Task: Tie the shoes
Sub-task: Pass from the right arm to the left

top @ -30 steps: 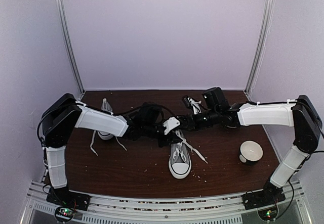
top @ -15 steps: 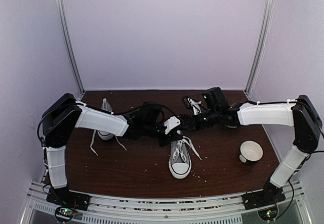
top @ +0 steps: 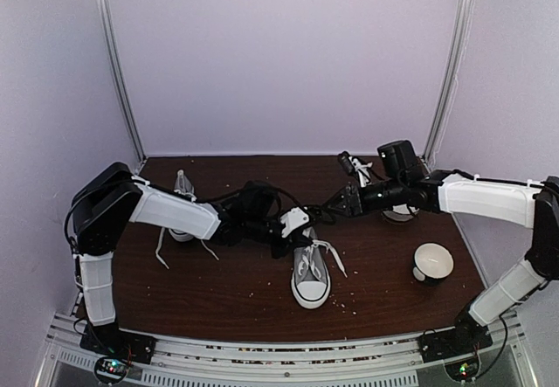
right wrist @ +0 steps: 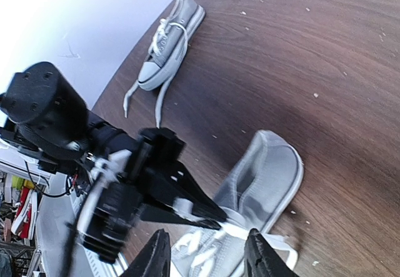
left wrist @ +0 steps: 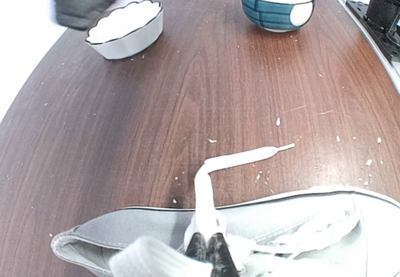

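Observation:
One grey shoe (top: 311, 275) with a white toe cap stands mid-table, toe toward me. My left gripper (top: 297, 228) sits over its opening, shut on a white lace (left wrist: 201, 183) that rises from the fingertips (left wrist: 199, 247) and bends right across the wood. The wrist view shows the shoe's grey collar (left wrist: 119, 233) below. My right gripper (right wrist: 206, 261) hangs open above the same shoe (right wrist: 265, 174), holding nothing; from above the right gripper (top: 343, 201) is off to the shoe's back right. The second shoe (top: 181, 196) lies at the back left, partly behind my left arm, laces loose.
A white bowl (top: 431, 262) stands at the right. Another bowl (top: 399, 215) lies under my right forearm. In the left wrist view, a scalloped white bowl (left wrist: 125, 27) and a blue-striped bowl (left wrist: 278, 2) sit beyond the shoe. Crumbs dot the wooden table (top: 227, 291).
My right gripper has opened, let go at the shoe and drawn back to the right. My left gripper has shut on the lace and stayed over the shoe.

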